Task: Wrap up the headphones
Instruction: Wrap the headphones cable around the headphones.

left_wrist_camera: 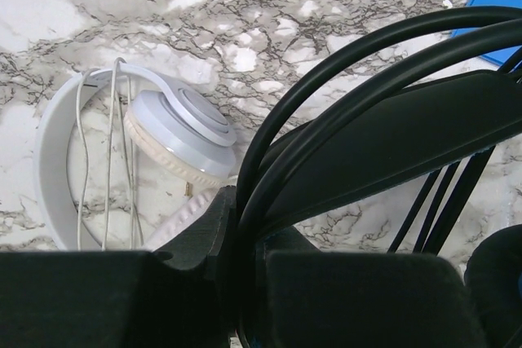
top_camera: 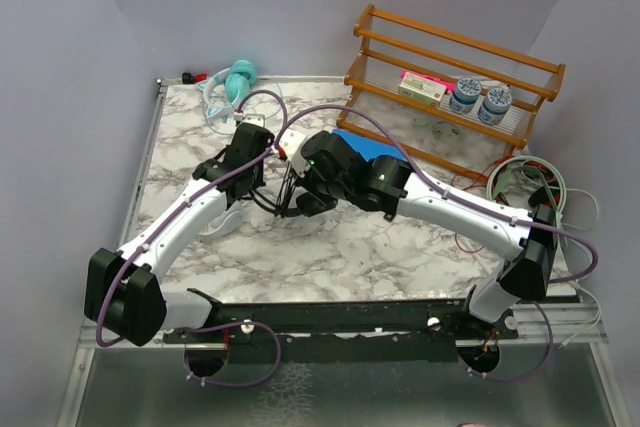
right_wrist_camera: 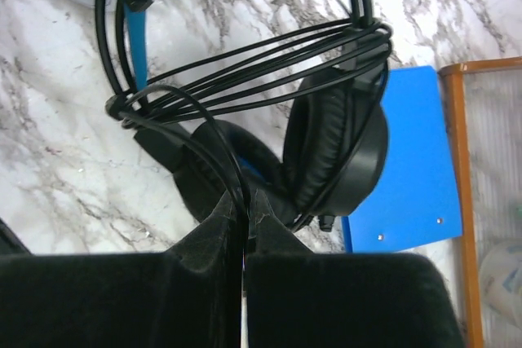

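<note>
Pinching the thin black cable between closed fingers, the right gripper held it; the left gripper clamped its fingers on the headband of the black, blue-accented over-ear headphones.

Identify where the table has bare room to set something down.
Bare: front middle of the table, between left arm and right arm; the left edge in front of the teal headphones. Crowded: the centre, around the black headphones and blue folder.
</note>
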Controlling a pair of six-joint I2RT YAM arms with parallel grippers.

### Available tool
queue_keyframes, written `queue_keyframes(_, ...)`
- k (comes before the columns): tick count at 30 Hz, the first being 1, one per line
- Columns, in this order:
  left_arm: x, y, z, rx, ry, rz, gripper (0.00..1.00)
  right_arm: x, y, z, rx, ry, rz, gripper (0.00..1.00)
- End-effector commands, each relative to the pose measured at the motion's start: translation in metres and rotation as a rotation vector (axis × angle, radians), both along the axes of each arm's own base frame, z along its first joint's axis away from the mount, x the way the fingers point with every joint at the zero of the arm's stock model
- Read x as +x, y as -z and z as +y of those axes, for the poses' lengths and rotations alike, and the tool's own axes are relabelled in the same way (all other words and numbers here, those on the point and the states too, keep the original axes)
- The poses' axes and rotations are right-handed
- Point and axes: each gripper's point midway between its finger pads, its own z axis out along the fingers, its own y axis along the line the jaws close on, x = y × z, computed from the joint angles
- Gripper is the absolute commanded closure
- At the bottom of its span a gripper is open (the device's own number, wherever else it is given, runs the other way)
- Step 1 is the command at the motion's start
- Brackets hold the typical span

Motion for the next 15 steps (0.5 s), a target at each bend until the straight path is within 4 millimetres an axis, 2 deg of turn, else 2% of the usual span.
queue_keyframes(1,0.003,-0.001,-0.008,0.013,0.045,-0.025,1.00,0.028,-0.019,-0.004,0.022,0.076,-0.106,0.99)
queue_keyframes(4,0.001,0.004,-0.013,0.002,0.062,-0.007,1.00,0.036,-0.031,-0.007,0.056,0.106,-0.148,0.99)
queue_keyframes(10,-0.008,0.011,-0.045,-0.073,0.165,0.037,1.00,0.043,-0.055,0.007,0.214,0.040,-0.292,1.00)
queue_keyframes(15,-0.016,0.021,-0.057,-0.053,0.207,0.070,1.00,0.057,-0.062,0.012,0.263,0.068,-0.395,0.99)
